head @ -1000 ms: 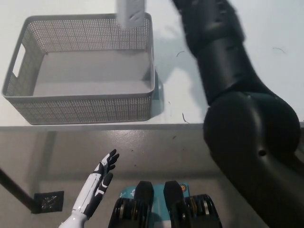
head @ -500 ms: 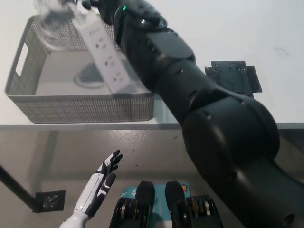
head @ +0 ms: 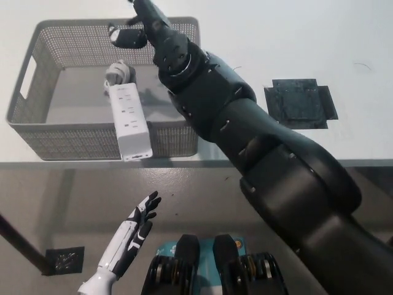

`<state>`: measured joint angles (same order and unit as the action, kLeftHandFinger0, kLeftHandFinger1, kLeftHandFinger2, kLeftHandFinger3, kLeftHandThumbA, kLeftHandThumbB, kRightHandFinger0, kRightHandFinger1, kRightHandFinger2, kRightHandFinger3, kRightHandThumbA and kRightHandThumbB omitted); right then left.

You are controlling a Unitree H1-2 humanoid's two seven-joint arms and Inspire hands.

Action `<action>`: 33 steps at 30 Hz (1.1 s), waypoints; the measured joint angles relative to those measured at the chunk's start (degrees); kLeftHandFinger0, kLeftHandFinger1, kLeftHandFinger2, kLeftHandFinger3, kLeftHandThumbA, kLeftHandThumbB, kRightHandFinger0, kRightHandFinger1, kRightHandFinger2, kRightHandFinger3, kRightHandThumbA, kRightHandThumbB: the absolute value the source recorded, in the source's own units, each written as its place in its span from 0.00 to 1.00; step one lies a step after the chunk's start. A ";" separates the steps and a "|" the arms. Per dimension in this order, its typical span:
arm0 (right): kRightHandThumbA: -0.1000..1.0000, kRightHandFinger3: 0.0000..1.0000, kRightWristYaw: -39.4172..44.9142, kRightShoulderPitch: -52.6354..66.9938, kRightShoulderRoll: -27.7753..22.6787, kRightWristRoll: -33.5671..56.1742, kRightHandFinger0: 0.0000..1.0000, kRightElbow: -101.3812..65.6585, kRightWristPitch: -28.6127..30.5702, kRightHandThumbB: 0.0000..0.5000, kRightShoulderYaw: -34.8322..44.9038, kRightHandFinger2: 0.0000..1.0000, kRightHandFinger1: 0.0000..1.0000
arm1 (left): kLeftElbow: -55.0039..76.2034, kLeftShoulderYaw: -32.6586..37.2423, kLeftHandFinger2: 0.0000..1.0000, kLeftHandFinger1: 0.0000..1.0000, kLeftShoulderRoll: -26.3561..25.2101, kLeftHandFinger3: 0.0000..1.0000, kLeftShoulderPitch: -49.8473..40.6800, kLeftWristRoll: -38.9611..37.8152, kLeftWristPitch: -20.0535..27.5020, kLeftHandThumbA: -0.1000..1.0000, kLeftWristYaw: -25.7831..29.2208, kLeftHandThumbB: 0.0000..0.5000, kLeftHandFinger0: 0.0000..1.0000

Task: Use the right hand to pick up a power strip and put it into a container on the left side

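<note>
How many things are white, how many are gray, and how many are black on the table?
White: 1, the power strip
Gray: 1, the basket
Black: 1, the flat mat
Total: 3

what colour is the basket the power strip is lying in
Grey mesh basket, clearest in the head view.

Single head view, looking steeply down, table edge [head: 258, 163] mid-frame, floor below, near.
</note>
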<state>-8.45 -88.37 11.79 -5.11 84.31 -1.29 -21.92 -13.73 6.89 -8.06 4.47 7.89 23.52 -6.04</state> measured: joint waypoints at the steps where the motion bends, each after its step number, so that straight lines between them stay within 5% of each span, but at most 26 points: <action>1: 0.77 1.00 0.15 -0.04 -0.25 -1.03 1.00 0.00 0.03 0.77 -2.06 1.00 1.00 | 0.01 0.10 1.00 1.00 -0.04 1.00 0.17 0.00 -0.07 1.00 -0.15 0.28 0.95; 9: 1.00 1.00 2.11 -2.25 -2.52 -8.16 1.00 -0.40 0.74 0.84 -10.50 1.00 1.00 | 0.89 1.16 1.00 1.00 -1.03 1.00 1.37 0.30 -0.57 1.00 -1.13 0.27 0.94; 20: 1.00 1.00 2.61 -6.01 -10.01 -10.31 1.00 -3.93 6.90 0.66 -6.45 1.00 1.00 | 1.09 2.03 0.99 1.00 -1.18 1.00 1.39 1.10 -0.69 1.00 -1.14 0.27 0.90; 27: 1.00 1.00 3.09 -4.58 -20.81 -10.71 1.00 -19.22 9.64 0.67 -3.05 1.00 1.00 | 0.77 1.98 1.00 1.00 -1.18 1.00 1.28 1.23 -0.74 1.00 -1.12 0.28 0.89; 33: 1.00 1.00 3.79 5.08 -25.04 -10.47 1.00 -31.91 8.90 0.62 0.05 1.00 1.00 | -0.04 2.01 1.00 1.00 -1.17 1.00 1.18 1.25 -0.82 1.00 -1.12 0.33 0.92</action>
<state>-4.66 -83.29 -13.25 -15.58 52.39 7.61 -21.86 -13.77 8.90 -9.23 5.65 9.14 22.70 -7.17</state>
